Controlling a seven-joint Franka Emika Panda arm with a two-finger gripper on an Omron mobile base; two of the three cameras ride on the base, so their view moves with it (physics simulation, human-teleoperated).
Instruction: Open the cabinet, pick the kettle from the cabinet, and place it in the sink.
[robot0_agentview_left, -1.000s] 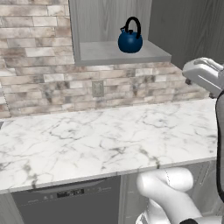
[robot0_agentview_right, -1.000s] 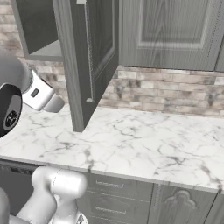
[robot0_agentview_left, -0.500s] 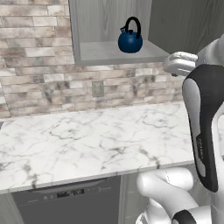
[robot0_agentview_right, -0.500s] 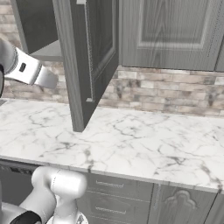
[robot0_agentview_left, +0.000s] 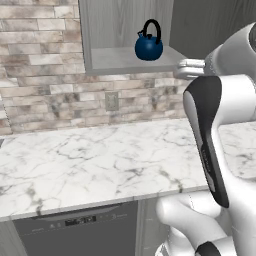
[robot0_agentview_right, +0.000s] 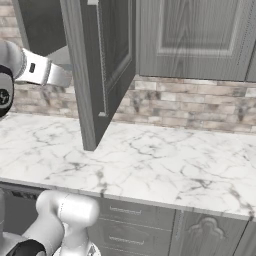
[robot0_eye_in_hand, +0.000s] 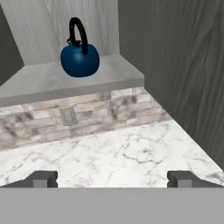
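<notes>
No legible writing; kettle (robot0_eye_in_hand: 79, 59) unmarked

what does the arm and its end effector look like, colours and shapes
The arm is glossy white with rounded, tube-like links and a long black band curving down the side of its big link; a dark joint shows at the bottom. In the right base view a white link carries a small dark marking. The end effector shows two small, blocky, dark grey finger tips. No cables visible.
</notes>
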